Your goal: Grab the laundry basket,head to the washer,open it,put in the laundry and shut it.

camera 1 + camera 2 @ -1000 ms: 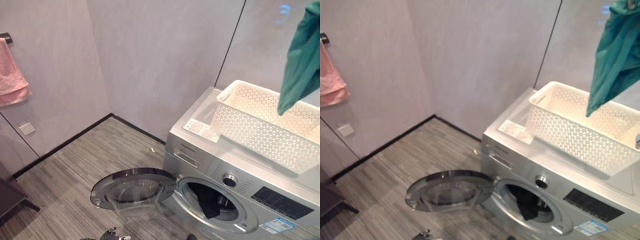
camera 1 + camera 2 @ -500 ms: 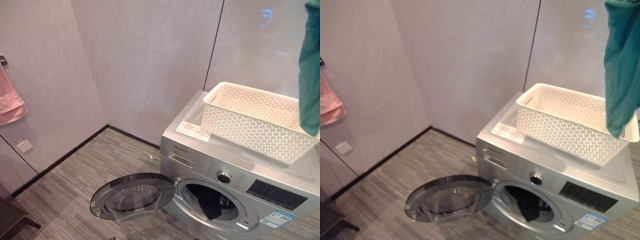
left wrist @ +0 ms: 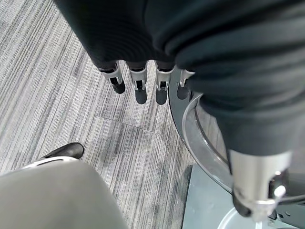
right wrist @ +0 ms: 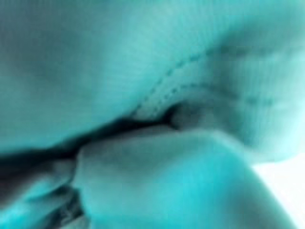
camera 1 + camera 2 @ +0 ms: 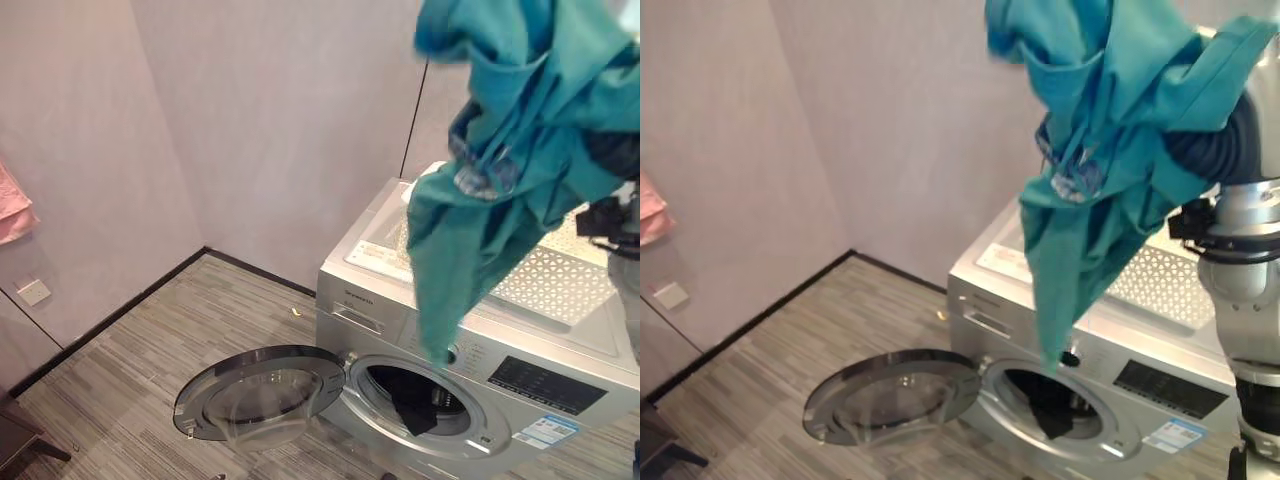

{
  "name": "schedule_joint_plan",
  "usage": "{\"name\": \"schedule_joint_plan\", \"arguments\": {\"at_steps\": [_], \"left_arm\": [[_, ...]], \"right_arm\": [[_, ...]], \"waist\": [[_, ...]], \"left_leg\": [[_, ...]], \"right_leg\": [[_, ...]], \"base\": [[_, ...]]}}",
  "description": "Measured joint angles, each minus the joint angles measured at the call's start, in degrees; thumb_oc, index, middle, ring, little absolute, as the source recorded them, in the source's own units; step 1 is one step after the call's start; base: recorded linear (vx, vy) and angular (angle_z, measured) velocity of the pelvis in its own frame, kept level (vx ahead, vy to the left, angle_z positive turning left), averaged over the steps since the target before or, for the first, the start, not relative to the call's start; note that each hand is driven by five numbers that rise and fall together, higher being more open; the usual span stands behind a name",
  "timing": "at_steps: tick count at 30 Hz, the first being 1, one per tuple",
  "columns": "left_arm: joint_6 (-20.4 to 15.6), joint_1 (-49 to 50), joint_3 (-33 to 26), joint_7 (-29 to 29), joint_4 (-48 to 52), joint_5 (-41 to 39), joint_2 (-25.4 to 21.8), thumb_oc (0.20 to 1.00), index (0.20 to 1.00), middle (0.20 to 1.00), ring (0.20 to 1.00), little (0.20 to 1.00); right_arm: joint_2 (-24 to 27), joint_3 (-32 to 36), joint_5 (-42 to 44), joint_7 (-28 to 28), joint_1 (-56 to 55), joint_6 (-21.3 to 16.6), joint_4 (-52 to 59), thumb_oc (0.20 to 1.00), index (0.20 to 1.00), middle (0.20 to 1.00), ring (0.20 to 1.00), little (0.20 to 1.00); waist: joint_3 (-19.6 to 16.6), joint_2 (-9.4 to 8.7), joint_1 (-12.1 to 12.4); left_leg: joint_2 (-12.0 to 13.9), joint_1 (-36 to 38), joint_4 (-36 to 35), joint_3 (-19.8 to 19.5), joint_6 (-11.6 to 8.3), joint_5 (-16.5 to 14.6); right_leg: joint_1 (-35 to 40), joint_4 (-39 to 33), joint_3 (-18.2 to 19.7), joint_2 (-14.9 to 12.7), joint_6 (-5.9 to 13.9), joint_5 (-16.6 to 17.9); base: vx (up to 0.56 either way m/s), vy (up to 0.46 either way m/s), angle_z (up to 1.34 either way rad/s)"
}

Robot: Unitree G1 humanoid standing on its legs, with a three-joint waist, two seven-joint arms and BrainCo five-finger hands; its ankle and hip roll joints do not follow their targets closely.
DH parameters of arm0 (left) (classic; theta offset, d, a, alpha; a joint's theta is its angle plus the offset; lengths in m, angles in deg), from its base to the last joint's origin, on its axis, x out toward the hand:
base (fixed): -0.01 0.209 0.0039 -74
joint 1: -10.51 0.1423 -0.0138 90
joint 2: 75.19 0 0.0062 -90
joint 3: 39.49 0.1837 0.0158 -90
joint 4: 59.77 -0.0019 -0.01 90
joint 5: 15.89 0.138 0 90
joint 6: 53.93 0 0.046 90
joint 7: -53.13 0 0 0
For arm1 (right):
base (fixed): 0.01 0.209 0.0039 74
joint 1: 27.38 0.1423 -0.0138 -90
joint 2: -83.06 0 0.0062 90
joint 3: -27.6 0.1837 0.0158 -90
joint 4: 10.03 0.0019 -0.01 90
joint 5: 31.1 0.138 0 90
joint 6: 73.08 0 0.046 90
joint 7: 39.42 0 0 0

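Swung across since a moment ago, the teal garment (image 5: 500, 170) now hangs over the washer (image 5: 450, 330) with its open door (image 5: 262, 390), hiding the right hand's fingers, while the left hand (image 3: 143, 81) dangles relaxed above the floor (image 3: 71, 71).

A: That teal garment (image 5: 500, 160) hangs right across the laundry basket (image 5: 560, 280), and just a strip of the white lattice peeks out beneath it!

B: It drapes the right hand too, so those fingers can't be read, and up close the cloth is one blur.

A: The pink towel (image 5: 12, 205) is sliced off by the edge.

B: Something dark (image 5: 1045, 405) sits inside the washer (image 5: 1090, 390) drum, too shadowed to identify.
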Motion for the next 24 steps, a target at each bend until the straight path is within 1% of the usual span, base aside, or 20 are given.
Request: {"name": "schedule_joint_plan", "arguments": {"at_steps": [2,4,5,8,9,10,11,12,13,14,15,16,17,18,19,20,21,23,24], "left_arm": [[0.0,0.0,-0.1,0.0,0.0,0.0,-0.2,1.000,1.000,1.000,1.000,1.000],[0.0,0.0,-0.3,0.0,0.1,0.0,-0.4,1.000,1.000,1.000,1.000,1.000],[0.0,0.0,-0.3,0.1,0.4,0.0,-0.4,1.000,1.000,1.000,1.000,1.000],[-0.1,-0.1,-0.3,0.1,0.8,0.0,-0.2,1.000,1.000,1.000,1.000,1.000],[-0.3,0.4,-0.4,0.1,2.8,-0.1,-0.5,1.000,1.000,1.000,1.000,1.000],[-0.6,0.2,-0.7,0.1,2.8,-0.1,-0.3,1.000,1.000,1.000,1.000,1.000],[-0.4,0.1,-0.6,0.1,3.2,-0.2,-0.1,1.000,1.000,1.000,1.000,1.000],[-0.6,1.3,0.1,0.1,8.1,-0.6,-1.3,1.000,1.000,1.000,1.000,1.000],[-1.2,1.7,0.2,0.1,10.2,-0.7,-1.5,1.000,1.000,1.000,1.000,1.000],[-1.3,0.5,0.9,0.1,11.5,-0.8,-0.9,1.000,1.000,1.000,1.000,1.000],[-1.5,-0.3,1.3,0.1,12.2,-1.1,-0.9,1.000,1.000,1.000,1.000,1.000],[-1.7,-1.1,1.4,0.0,13.4,-2.2,-0.5,1.000,1.000,1.000,1.000,1.000],[-2.1,-1.3,1.5,0.0,14.1,-2.7,-0.4,1.000,1.000,1.000,1.000,1.000],[-2.4,-1.5,1.3,0.0,14.4,-3.0,-0.5,1.000,1.000,1.000,1.000,1.000],[-2.5,-1.4,1.7,0.0,14.5,-3.4,-0.9,1.000,1.000,1.000,1.000,1.000],[-2.4,-1.1,2.7,0.0,14.9,-4.2,-1.2,1.000,1.000,1.000,1.000,1.000],[-2.4,-0.4,2.8,0.0,15.6,-4.7,-1.4,1.000,1.000,1.000,1.000,1.000],[-2.2,0.2,2.8,0.0,15.6,-4.7,-2.2,1.000,1.000,1.000,1.000,1.000],[-2.1,0.4,2.7,0.0,15.6,-4.7,-2.9,1.000,1.000,1.000,1.000,1.000]], "right_arm": [[-0.4,0.2,1.0,1.1,-1.9,-0.3,0.5,0.200,0.200,0.200,0.200,0.200],[-2.4,1.1,1.4,2.2,-5.3,-0.9,1.6,0.200,0.200,0.200,0.200,0.200],[-3.9,1.0,2.9,3.6,-7.5,-1.3,3.3,0.200,0.200,0.200,0.200,0.200],[-4.7,1.1,3.8,5.0,-9.9,-2.3,5.0,0.200,0.200,0.200,0.200,0.200],[-6.5,0.3,6.1,6.0,-10.3,-2.9,5.2,0.200,0.200,0.200,0.200,0.200],[-7.1,-0.4,7.2,6.3,-10.2,-3.2,5.2,0.200,0.200,0.200,0.200,0.200],[-7.7,-1.2,8.0,7.1,-10.3,-3.6,5.3,0.200,0.200,0.200,0.200,0.200],[-10.6,-3.5,10.4,7.6,-9.9,-3.7,5.5,0.200,0.200,0.200,0.200,0.200],[-12.0,-5.9,11.6,7.9,-8.9,-3.7,5.3,0.200,0.200,0.200,0.200,0.200],[-12.4,-8.1,12.0,8.9,-9.5,-3.9,5.4,0.200,0.200,0.200,0.200,0.200],[-14.7,-9.2,12.1,9.2,-10.2,-3.4,5.3,0.200,0.200,0.200,0.200,0.200],[-16.4,-11.0,12.1,9.6,-10.7,-3.1,5.2,0.200,0.200,0.200,0.200,0.200],[-16.6,-12.1,12.0,9.9,-11.4,-3.1,5.3,0.200,0.200,0.200,0.200,0.200],[-16.7,-12.8,12.0,10.4,-11.9,-3.1,5.2,0.200,0.200,0.200,0.200,0.200],[-18.3,-13.2,12.0,10.8,-12.8,-3.0,5.2,0.200,0.200,0.200,0.200,0.200],[-19.5,-14.0,12.0,10.7,-12.4,-2.8,4.9,0.200,0.200,0.200,0.200,0.200],[-21.0,-15.4,12.0,10.8,-12.8,-2.6,4.9,0.200,0.200,0.200,0.200,0.200],[-21.7,-17.6,12.0,10.9,-12.9,-2.4,4.9,0.200,0.200,0.200,0.200,0.200],[-22.1,-20.3,12.1,10.9,-12.1,-2.3,4.1,0.200,0.200,0.200,0.200,0.200]], "waist": [[0.1,-0.30,-0.3],[0.2,-0.73,-0.6],[0.2,-0.82,-1.2],[0.3,-0.73,-1.6],[0.6,-1.11,-1.3],[0.9,-0.97,-1.0],[1.1,-1.11,-1.1],[2.2,-2.31,-0.4],[3.4,-2.33,0.6],[4.6,-1.98,0.8],[5.3,-3.30,0.3],[6.2,-4.13,0.0],[6.6,-4.75,0.1],[6.8,-4.96,0.1],[6.8,-5.10,-0.1],[7.4,-4.17,0.2],[8.4,-2.88,0.8],[8.4,-2.73,0.7],[8.3,-1.44,1.6]], "left_leg": [[-0.1,0.0,0.0,0.1,0.00,0.0],[-0.1,0.0,0.0,0.1,0.00,0.0],[-0.1,0.0,0.3,0.1,-0.01,0.0],[-0.1,0.0,0.3,0.4,0.00,0.0],[-0.3,-0.1,1.7,0.7,-0.18,-0.6],[0.0,0.1,1.8,1.0,-0.52,-1.2],[-0.4,0.5,1.9,1.1,-0.60,-1.4],[-1.0,-0.5,5.9,-2.1,-0.19,-3.4],[-1.2,-0.2,7.0,-5.5,0.57,-5.0],[-1.6,-1.3,9.6,-9.8,-0.20,-8.2],[-3.6,-2.2,11.7,-10.1,0.73,-8.8],[-5.7,-3.1,13.5,-10.8,1.64,-9.6],[-6.9,-3.5,14.5,-10.2,2.32,-10.0],[-7.4,-3.9,15.4,-10.1,3.16,-10.5],[-9.0,-4.9,18.0,-9.1,4.24,-10.9],[-8.6,-5.2,18.9,-8.5,4.92,-11.3],[-8.4,-5.3,19.3,-6.7,5.55,-11.2],[-8.4,-5.7,19.6,-6.0,5.92,-11.1],[-6.6,-6.2,19.2,-3.9,6.34,-10.6]], "right_leg": [[-0.1,0.0,0.1,0.0,0.00,0.0],[-0.1,0.1,0.2,0.0,-0.02,-0.1],[0.0,0.2,0.3,0.0,-0.02,0.0],[-0.1,0.2,0.6,0.0,-0.03,-0.1],[-0.9,0.9,2.1,0.4,-0.07,-0.3],[-1.2,1.1,2.9,0.9,-0.16,-0.3],[-1.4,1.0,3.2,1.2,-0.19,0.0],[-2.3,1.8,6.0,1.3,-0.78,0.5],[-2.7,2.0,7.8,2.1,-1.18,0.7],[-3.0,1.5,8.7,1.8,-1.33,1.8],[-3.1,1.5,9.2,0.4,-1.11,2.1],[-3.7,1.9,9.5,-1.2,-0.49,2.0],[-4.0,1.9,9.7,-2.4,-0.50,1.9],[-4.4,2.3,9.8,-3.2,-0.01,1.0],[-5.3,3.2,9.4,-4.3,-0.89,-3.1],[-6.0,4.9,9.0,-4.2,-0.90,-6.7],[-7.5,7.6,8.1,-4.5,0.15,-10.9],[-8.0,8.8,6.2,-4.6,-1.63,-13.4],[-11.4,17.0,5.9,-4.0,-4.24,-15.8]], "base": [[-0.02,0.011,-0.01],[-0.05,0.018,-0.01],[-0.04,0.008,-0.03],[-0.08,0.015,-0.09],[-0.10,0.031,-0.39],[-0.16,0.068,-0.46],[-0.27,0.141,-0.60],[-0.28,0.147,-0.87],[-0.37,0.248,-1.02],[-0.26,0.179,-0.69],[-0.24,0.183,-0.32],[-0.14,0.090,-0.20],[-0.24,0.133,-0.29],[-0.24,0.123,-0.29],[-0.28,0.133,-0.35],[-0.28,0.114,-0.61],[-0.31,0.090,-0.56],[-0.30,0.056,-0.31],[-0.23,0.042,-0.30]]}}
